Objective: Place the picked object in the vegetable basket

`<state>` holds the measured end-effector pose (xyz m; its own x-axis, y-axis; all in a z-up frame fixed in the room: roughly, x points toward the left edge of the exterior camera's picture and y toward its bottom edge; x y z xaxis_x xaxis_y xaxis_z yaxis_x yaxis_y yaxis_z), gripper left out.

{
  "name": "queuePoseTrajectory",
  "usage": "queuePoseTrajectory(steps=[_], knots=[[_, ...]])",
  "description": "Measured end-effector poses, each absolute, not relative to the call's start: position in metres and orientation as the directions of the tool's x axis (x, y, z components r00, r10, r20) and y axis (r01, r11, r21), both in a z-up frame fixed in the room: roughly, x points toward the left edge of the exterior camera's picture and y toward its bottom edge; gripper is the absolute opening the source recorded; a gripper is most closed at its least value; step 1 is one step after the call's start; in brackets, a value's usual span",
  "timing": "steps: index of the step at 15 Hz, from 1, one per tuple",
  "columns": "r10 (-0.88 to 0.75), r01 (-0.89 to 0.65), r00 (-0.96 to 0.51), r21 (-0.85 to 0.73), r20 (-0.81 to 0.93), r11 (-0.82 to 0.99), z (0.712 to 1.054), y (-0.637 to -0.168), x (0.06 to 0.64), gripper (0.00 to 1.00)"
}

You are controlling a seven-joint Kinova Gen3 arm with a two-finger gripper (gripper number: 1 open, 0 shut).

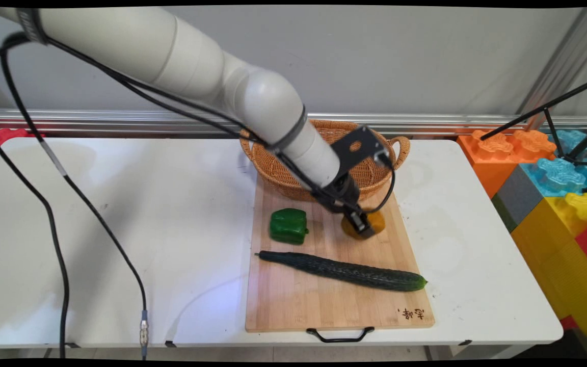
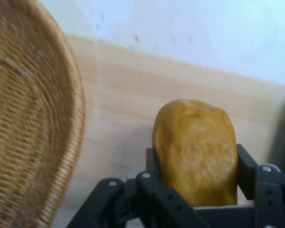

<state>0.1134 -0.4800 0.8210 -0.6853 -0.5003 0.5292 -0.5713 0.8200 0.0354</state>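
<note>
White table (image 1: 120,229) carries a bamboo cutting board (image 1: 293,306), long edge running away from the camera, black handle at its near end.

Wicker basket (image 1: 273,168) sits at the board's far end, overlapping its edge; nothing visible inside it from the hand view.

Long dark cucumber (image 1: 344,271) lies across the board's near half, slightly slanted. Well apart from the pincer.

Green bell pepper (image 1: 289,225) rests left of centre, between cucumber and basket.

Yellow-orange fruit (image 2: 195,147), on the board just in front of the basket, right of the green pepper.

Pincer (image 1: 361,225) is down on the yellow fruit. Hand view: 1 finger (image 2: 247,166) flanks each side of the fruit, pressed against or very nearly against its skin, closed around its girth.

Handling judgement: looks light, wrinkled and waxy; rounded flanks could slip or dent under hard squeeze. Mid-body, across the widest part, seems the soundest hold.
</note>
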Motion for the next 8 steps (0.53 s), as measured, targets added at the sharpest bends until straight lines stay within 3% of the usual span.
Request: queuePoseTrajectory(steps=[8], knots=[[-0.448,-0.631,-0.648,-0.106,0.616,0.768,0.879,-0.536,0.126,0.00]])
